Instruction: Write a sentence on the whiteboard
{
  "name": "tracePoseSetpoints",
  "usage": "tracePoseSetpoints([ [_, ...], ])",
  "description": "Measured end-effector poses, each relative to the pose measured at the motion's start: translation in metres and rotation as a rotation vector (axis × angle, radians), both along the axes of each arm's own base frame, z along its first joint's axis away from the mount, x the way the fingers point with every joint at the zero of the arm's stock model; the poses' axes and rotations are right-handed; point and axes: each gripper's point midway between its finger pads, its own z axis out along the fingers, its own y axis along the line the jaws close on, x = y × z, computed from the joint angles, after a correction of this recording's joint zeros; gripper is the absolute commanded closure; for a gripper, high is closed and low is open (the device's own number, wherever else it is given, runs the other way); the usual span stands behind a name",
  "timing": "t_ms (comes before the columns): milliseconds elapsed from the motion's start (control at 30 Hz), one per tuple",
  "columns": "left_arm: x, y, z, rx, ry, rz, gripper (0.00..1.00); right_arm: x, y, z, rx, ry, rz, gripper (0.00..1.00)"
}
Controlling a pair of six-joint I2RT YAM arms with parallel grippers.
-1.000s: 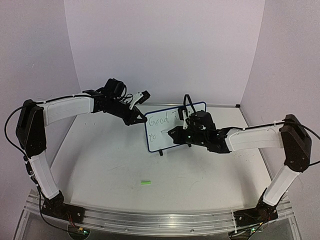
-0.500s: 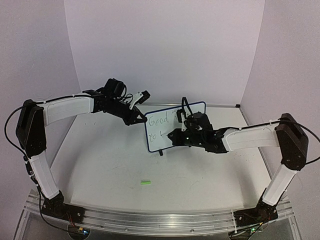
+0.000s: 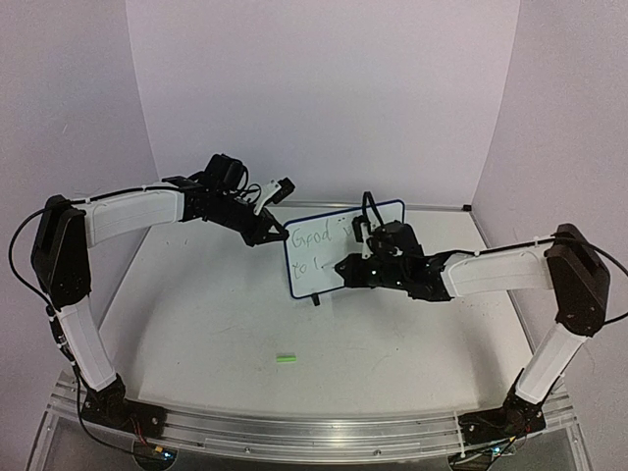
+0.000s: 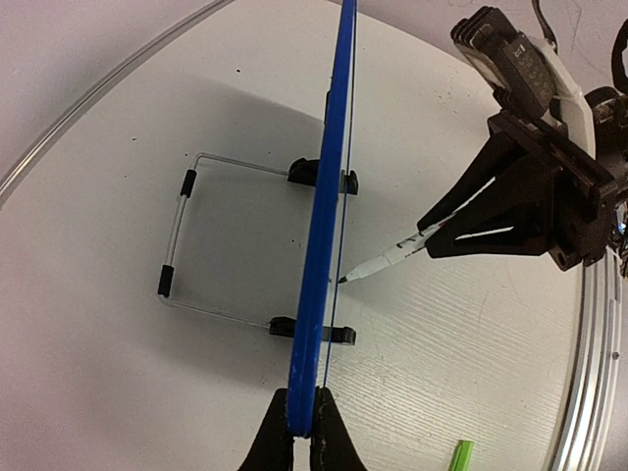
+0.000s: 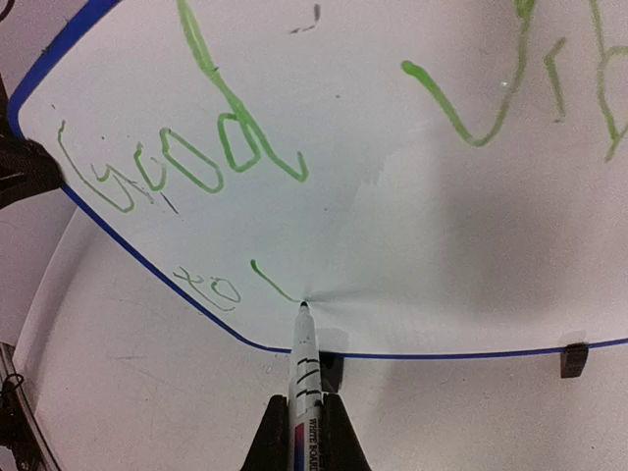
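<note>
The whiteboard point(image 3: 306, 285) stood upright on the bench point(image 3: 196, 324), its left edge pinched tight in the left jaws. The green sentence point(image 5: 231, 147) on it reached "Good" and a few more letters above, and "to" plus one short stroke below. The right jaws were shut on a marker point(image 5: 302, 368) whose tip touched the board at that stroke's end, just above the lower rim, so the last word seemed barely begun and called for light strokes rightward. A green cap point(image 3: 286, 358) lay well in front of the board, and only the close rim crowded the tip.
</note>
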Motion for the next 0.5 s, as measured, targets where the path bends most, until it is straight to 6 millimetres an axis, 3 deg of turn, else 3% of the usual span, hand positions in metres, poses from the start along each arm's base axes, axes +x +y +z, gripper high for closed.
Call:
tracePoseSetpoints([
  [200, 0.000, 0.000, 0.000, 0.000, 0.000, 0.000, 1.00, 0.003, -0.009, 0.019, 0.027, -0.037, -0.025, 1.00],
  [500, 0.000, 0.000, 0.000, 0.000, 0.000, 0.000, 1.00, 0.006, -0.006, 0.028, 0.037, -0.057, -0.024, 1.00],
])
